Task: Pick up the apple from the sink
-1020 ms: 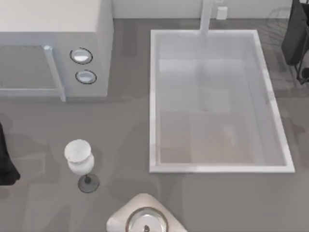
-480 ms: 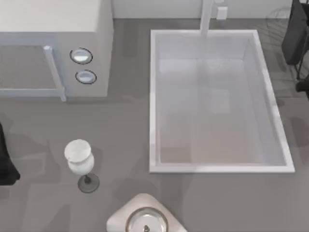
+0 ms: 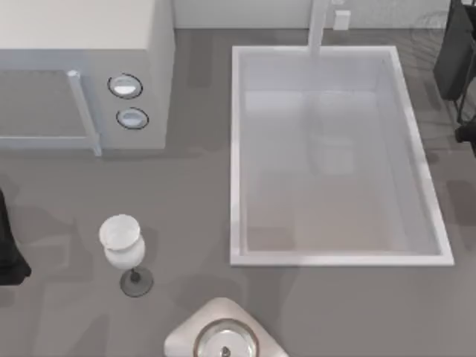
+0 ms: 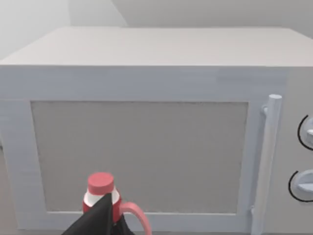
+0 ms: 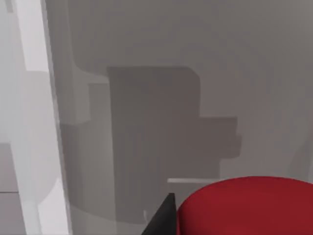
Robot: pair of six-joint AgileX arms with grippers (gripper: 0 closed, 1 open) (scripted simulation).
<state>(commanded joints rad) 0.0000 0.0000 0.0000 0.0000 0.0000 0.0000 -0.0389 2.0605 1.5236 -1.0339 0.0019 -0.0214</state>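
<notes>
Seemingly the right gripper (image 5: pixel 205 215) is gripping the apple (image 5: pixel 249 205) in its jaws beside the sink (image 3: pixel 238 149), risking a slip if loosened.

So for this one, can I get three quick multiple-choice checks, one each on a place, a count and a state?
1. Where does the clear stemmed wine glass stand?
A. Inside the large white rectangular sink
B. On the grey table, to the left of the sink
C. On top of the grey-white box-shaped microwave

2. How many round knobs does the microwave have?
A. One
B. Two
C. Four

3. How is the microwave's door?
A. Shut
B. Swung wide open
C. Lying on the table

Answers:
1. B: the top view shows the wine glass on the grey table, left of the sink.
2. B: two round knobs sit one above the other on the microwave.
3. A: the left wrist view shows the door flush in its frame.
</notes>
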